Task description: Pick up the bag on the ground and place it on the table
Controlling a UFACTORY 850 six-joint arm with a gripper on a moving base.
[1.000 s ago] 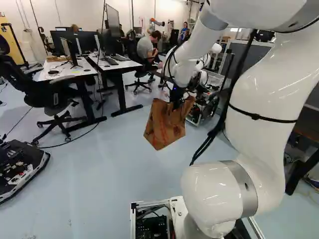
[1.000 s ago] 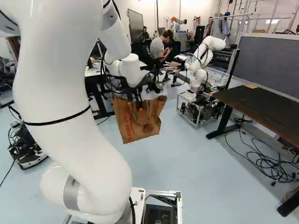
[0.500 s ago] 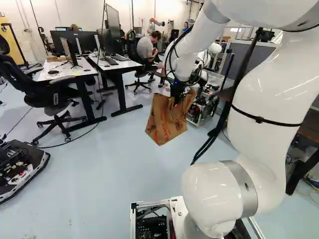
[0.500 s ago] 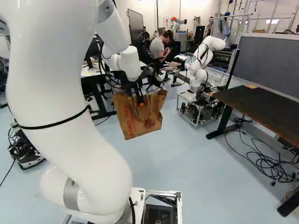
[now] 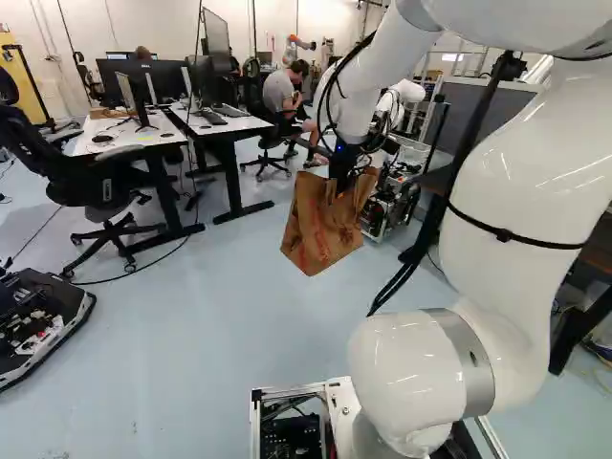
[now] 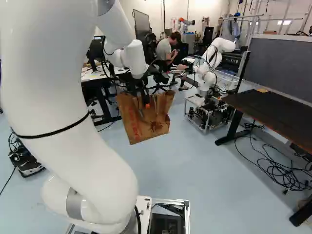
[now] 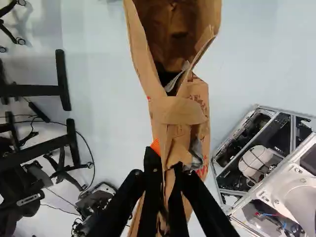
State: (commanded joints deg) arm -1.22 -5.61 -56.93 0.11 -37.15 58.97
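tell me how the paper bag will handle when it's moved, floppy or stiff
The paper bag will probably flex, since its sides are creased and its mouth gapes. It may swing too, as it hangs from the jaws by its upper part.

Crinkled matt paper bag [image 6: 132, 122], glossy arm [image 5: 526, 172] — smooth floor [image 5: 191, 325], metal frame [image 6: 187, 210]

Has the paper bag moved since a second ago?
Yes: in the left base view, the paper bag, held by the gripper, has shifted slightly up and rightward with the arm, against the desk foot.
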